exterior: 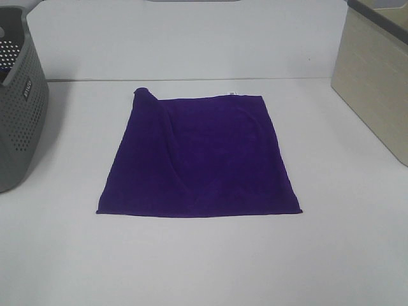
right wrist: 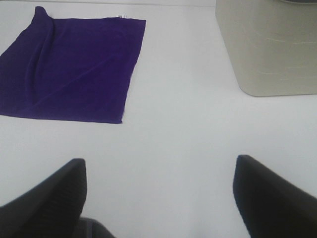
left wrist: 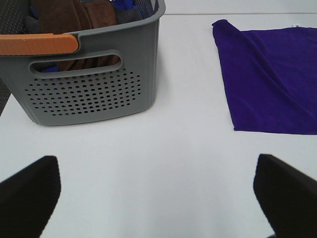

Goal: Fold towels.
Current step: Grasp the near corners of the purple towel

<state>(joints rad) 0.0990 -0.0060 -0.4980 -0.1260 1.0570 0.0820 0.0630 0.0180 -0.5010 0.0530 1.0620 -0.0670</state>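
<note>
A deep purple towel [exterior: 201,156] lies spread flat in the middle of the white table [exterior: 204,261], roughly square. Its far left corner [exterior: 144,93] is rucked up, and a small white tag [exterior: 233,94] sits on its far edge. The towel also shows in the left wrist view [left wrist: 275,77] and the right wrist view [right wrist: 72,67]. Neither arm shows in the exterior high view. My left gripper [left wrist: 156,193] is open and empty over bare table, short of the towel. My right gripper [right wrist: 158,196] is open and empty, also apart from the towel.
A grey perforated basket [exterior: 18,108] stands at the table's left edge; in the left wrist view it [left wrist: 89,89] holds brown and blue cloths and has an orange handle [left wrist: 37,43]. A beige bin [exterior: 376,83] stands at the right [right wrist: 270,47].
</note>
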